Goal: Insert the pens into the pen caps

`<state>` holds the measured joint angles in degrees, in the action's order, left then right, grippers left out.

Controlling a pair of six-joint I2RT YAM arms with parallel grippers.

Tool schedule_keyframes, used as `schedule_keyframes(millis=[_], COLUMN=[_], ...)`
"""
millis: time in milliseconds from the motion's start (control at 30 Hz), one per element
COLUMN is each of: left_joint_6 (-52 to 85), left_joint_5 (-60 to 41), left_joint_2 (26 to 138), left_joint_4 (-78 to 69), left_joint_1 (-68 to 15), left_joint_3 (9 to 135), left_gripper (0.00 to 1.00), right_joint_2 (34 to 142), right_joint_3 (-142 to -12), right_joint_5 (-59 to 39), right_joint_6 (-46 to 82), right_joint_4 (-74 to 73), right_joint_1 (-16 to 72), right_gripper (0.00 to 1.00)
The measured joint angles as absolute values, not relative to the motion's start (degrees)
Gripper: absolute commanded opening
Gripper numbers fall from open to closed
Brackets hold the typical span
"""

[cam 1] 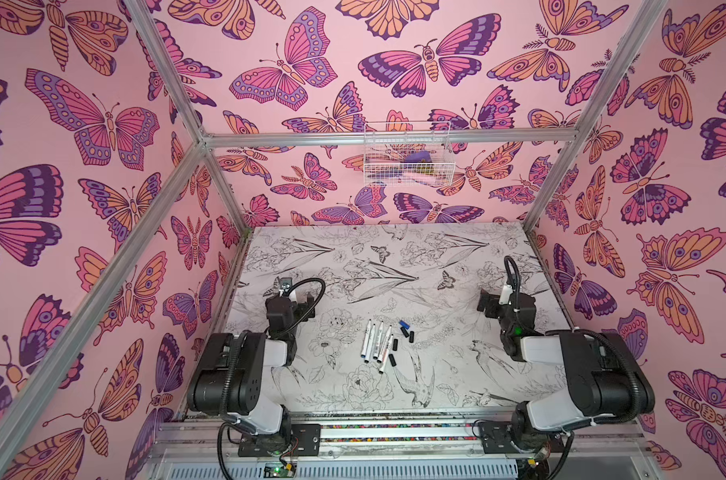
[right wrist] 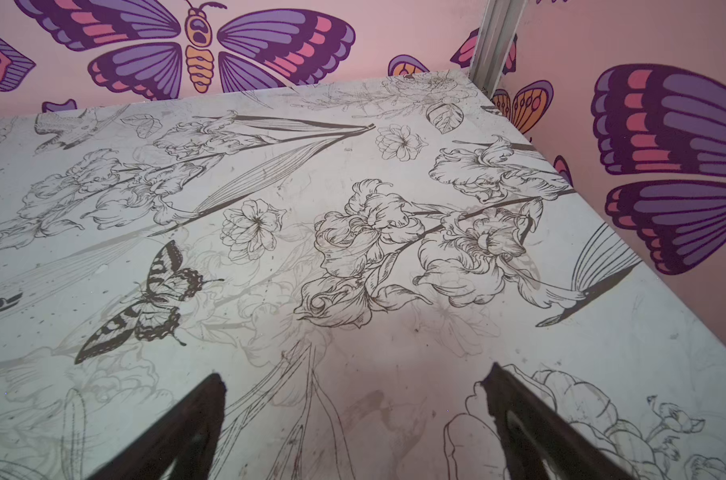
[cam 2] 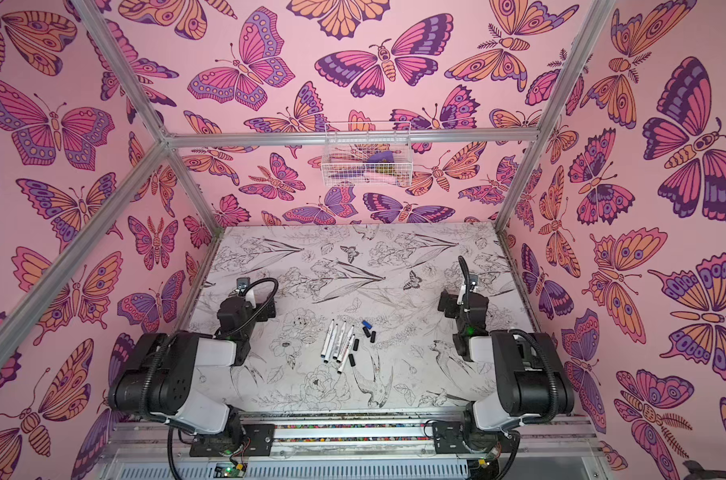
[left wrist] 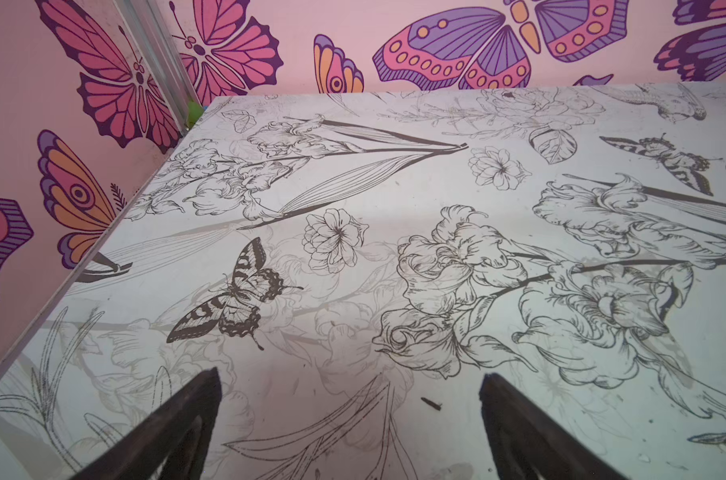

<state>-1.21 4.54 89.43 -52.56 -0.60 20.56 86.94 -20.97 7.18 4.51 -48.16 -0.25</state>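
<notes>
Currently my left gripper (left wrist: 349, 384) and right gripper (right wrist: 353, 380) gape empty; slim white pens (cam 1: 377, 341) and stubby cylindrical pen caps (cam 1: 404, 331) lie on the flower-printed table (cam 1: 457, 374).

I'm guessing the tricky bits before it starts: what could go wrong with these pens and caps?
The pens lie close together, so the left claw or right claw, both open, might bump a neighbour when grabbing one. The caps are tiny and round; one could roll away or slip.

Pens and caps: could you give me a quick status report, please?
Left gripper open, empty. Right gripper open, empty. Pens and pen caps lying loose, none joined. Path clear.
</notes>
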Motion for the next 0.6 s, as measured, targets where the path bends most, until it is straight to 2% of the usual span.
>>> schedule_keyframes(millis=[600], left_joint_6=[-1.2], left_joint_5=[3.8], left_joint_2=[89.4], left_joint_4=[-52.2], left_joint_1=[-0.4], left_joint_3=[20.6], left_gripper=[0.99], right_joint_2=[86.9], right_joint_3=[-21.0], right_joint_5=[7.2], right_joint_6=[4.5], right_joint_4=[-48.2], right_joint_1=[-0.3], right_gripper=[0.99])
